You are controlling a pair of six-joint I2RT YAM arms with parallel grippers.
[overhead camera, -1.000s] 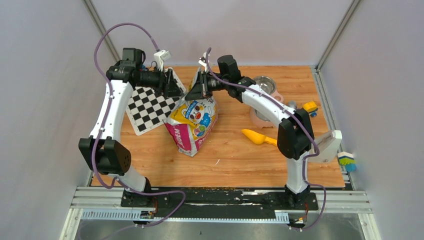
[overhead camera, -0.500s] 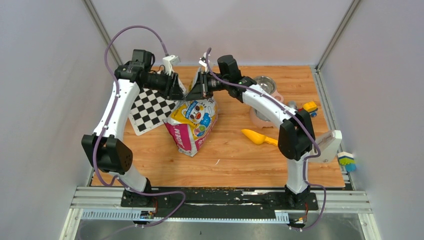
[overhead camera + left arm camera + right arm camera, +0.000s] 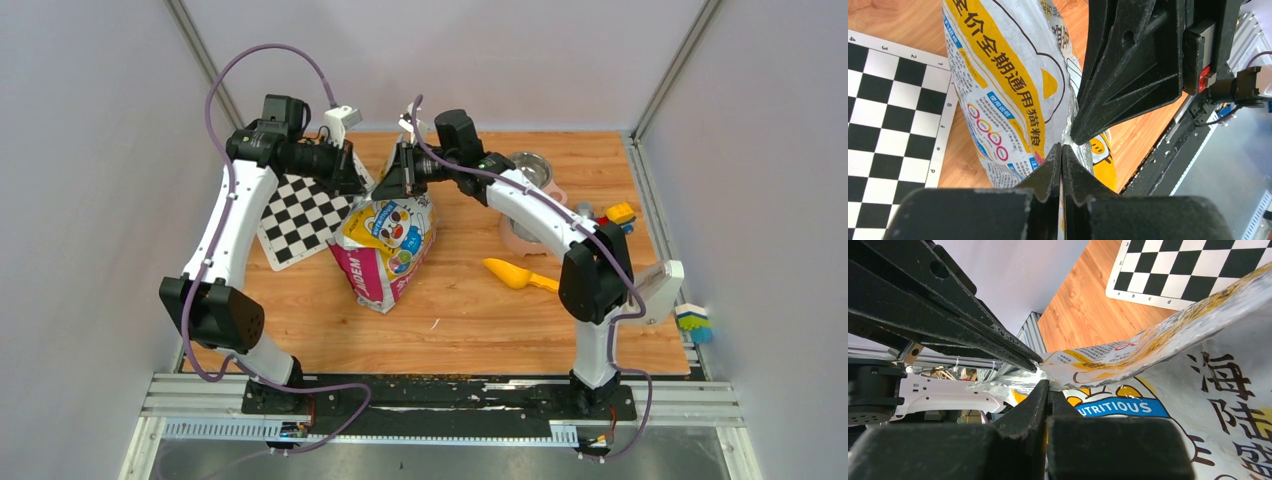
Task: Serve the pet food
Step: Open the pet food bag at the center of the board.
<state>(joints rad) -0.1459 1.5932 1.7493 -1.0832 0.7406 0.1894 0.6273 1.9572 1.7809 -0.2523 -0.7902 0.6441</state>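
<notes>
Two pinches hold the glossy white-yellow-pink cartoon-cat bag (image 3: 385,245) at centre frame: your left gripper (image 3: 1062,150) and right gripper (image 3: 1046,385) are each closed tight on its top seam. Pull unevenly and the foil may slip or rip, scattering the brown kibble pellets, unseen and presumably inside. Only the top view shows the steel bowls (image 3: 541,161) at upper right, while the wrist views show the pinches.

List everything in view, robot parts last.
bag: one, white, yellow and pink, mid-table, top pinched by both grippers
chessboard: one, black and white, left of bag
bowls: two, steel, right of bag, on pink stand
scoop: one, yellow, right of bag
small toy: one, yellow and blue, right edge
table: one, wooden
left gripper: one, black, shut on bag top
right gripper: one, black, shut on bag top
</notes>
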